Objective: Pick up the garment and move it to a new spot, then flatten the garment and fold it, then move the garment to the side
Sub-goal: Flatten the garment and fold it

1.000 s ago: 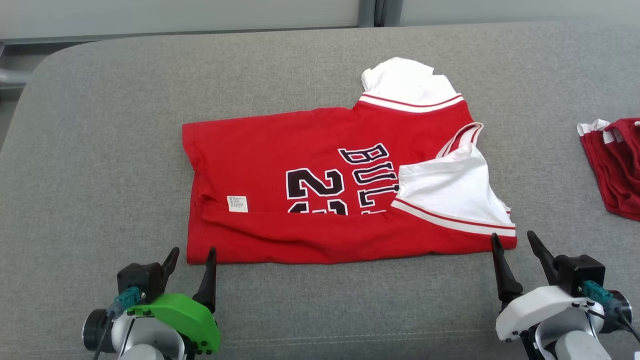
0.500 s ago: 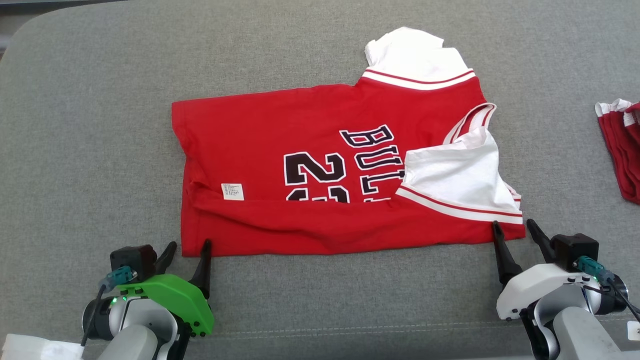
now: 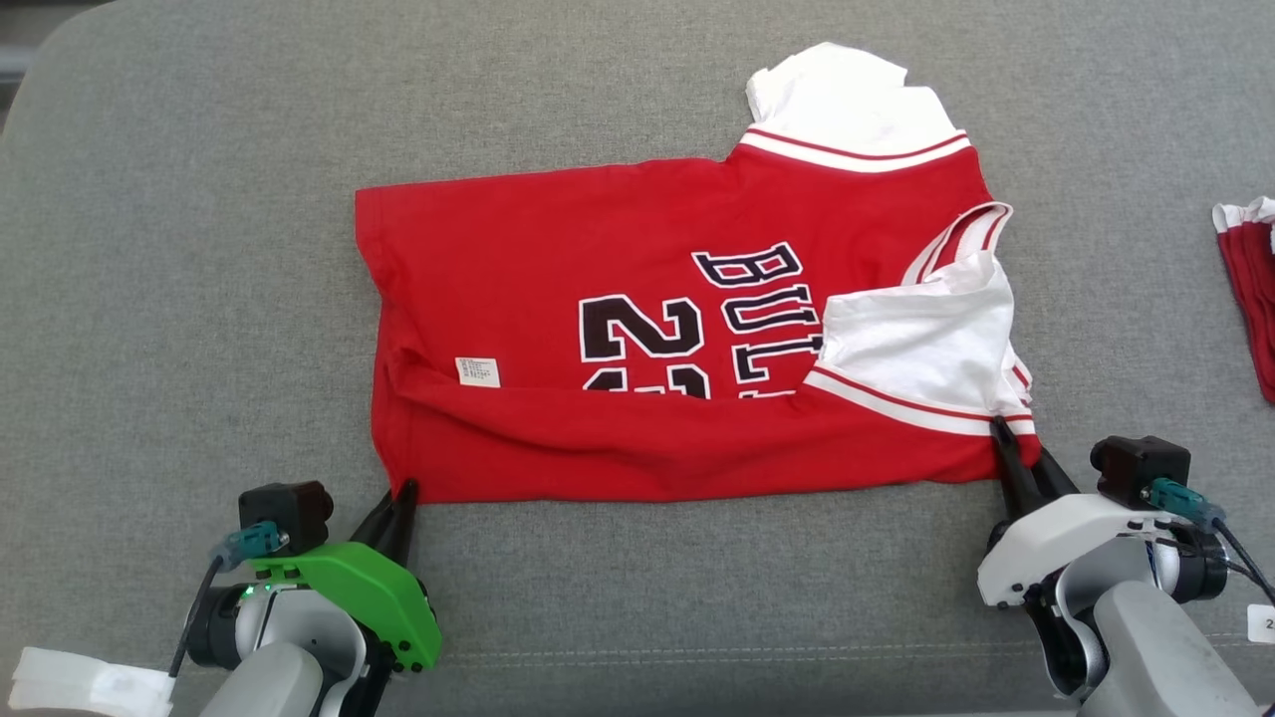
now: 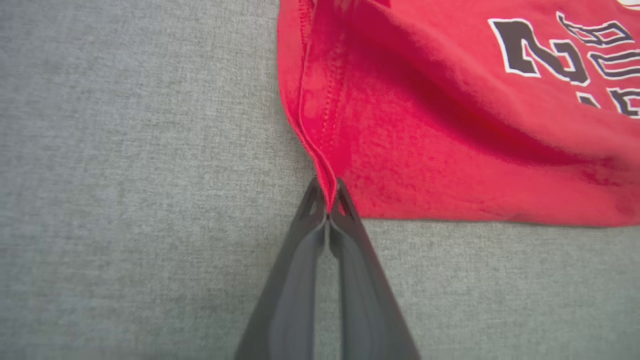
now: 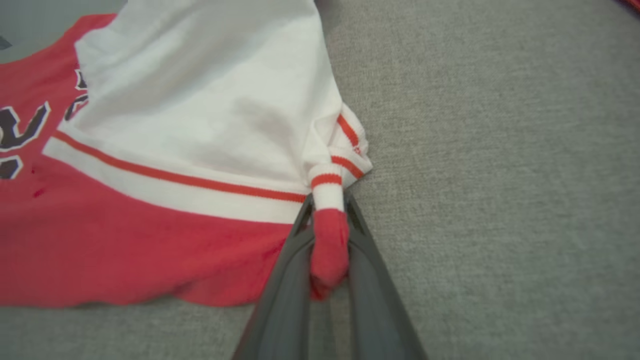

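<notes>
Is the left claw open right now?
No, the left claw is pinched shut on the near corner of the jersey.

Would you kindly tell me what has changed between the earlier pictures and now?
Both grippers moved forward to the jersey and closed: the left gripper now pinches its near left hem corner, the right gripper its near right corner below the white sleeve. The jersey otherwise lies as before on the grey cushion, and the other red garment remains at the right.

Left gripper [image 3: 403,490] low left, right gripper [image 3: 1008,443] low right, both clamped on garment [image 3: 558,249] edge.
</notes>
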